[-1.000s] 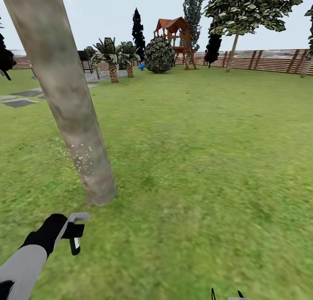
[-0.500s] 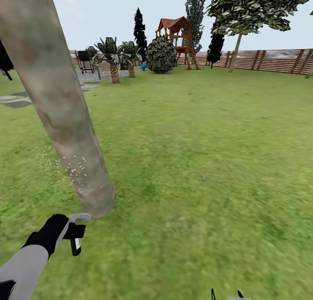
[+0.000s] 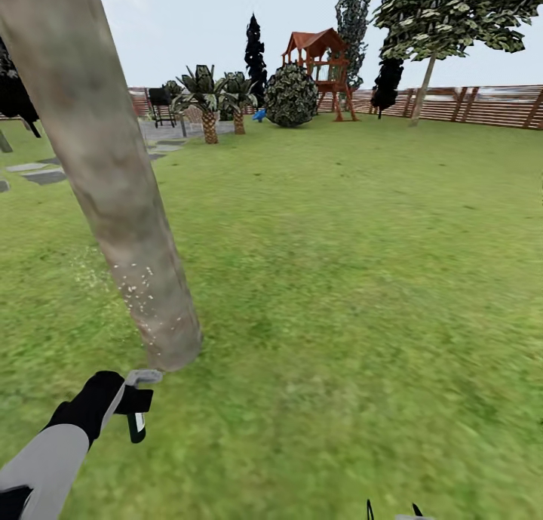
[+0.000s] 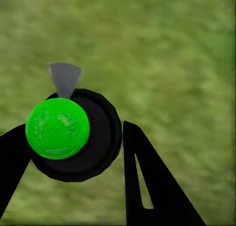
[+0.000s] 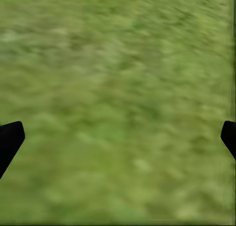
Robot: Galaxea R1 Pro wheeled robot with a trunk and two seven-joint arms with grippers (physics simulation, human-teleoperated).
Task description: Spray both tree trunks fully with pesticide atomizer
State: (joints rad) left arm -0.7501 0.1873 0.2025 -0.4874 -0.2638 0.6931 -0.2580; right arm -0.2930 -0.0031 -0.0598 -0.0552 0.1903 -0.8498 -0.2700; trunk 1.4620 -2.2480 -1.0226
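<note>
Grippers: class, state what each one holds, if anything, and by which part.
Left gripper clasps the small black pesticide atomizer around its round body, below the grey trigger head. Right gripper is open, holding nothing.

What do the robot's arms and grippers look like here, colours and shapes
The left arm has a smooth light grey forearm ending in a black wrist. The left gripper has flat, black, wedge-shaped fingers, one with a narrow slot cut through. The right gripper shows black finger pads. No cables or markings visible.
</note>
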